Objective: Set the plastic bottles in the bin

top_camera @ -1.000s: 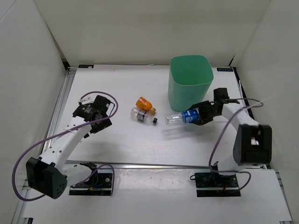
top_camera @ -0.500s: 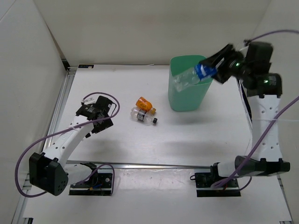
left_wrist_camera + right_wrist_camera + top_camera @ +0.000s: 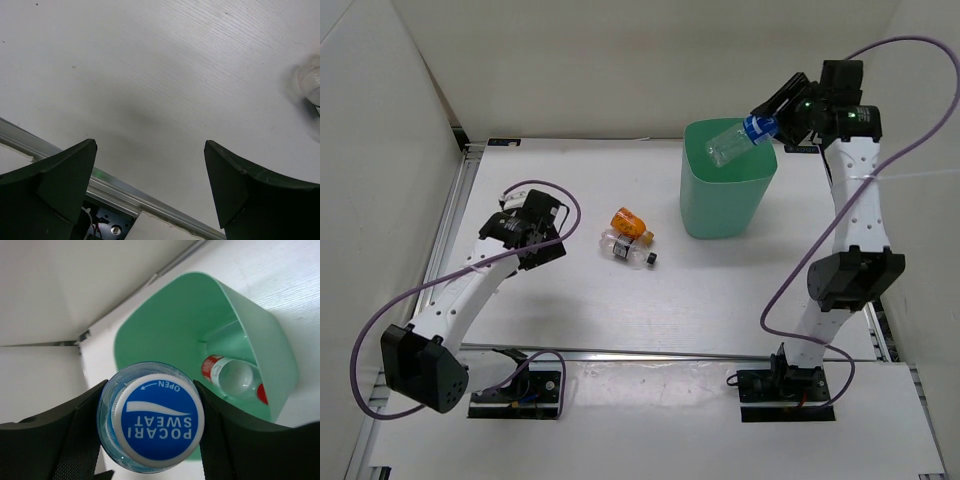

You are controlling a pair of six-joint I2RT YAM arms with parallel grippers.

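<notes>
My right gripper [image 3: 772, 121] is shut on the clear blue-label bottle [image 3: 733, 143] and holds it tilted over the far rim of the mint-green bin [image 3: 727, 213]. In the right wrist view its blue cap [image 3: 159, 424] fills the space between my fingers, above the bin [image 3: 170, 330]. The red-label bottle [image 3: 230, 377] lies inside the bin. The squat orange bottle [image 3: 629, 223] and the clear black-cap bottle [image 3: 628, 250] lie together on the table, left of the bin. My left gripper [image 3: 545, 245] is open and empty, left of those two, low over bare table [image 3: 150, 165].
A metal rail [image 3: 125, 195] along the table's near edge shows under the left gripper. White walls close in the table on the left, back and right. A purple cable [image 3: 535, 190] loops over the left arm.
My right arm has carried the blue-label bottle up from the table and over the bin's opening, now further back and higher. The left gripper has shifted slightly.
</notes>
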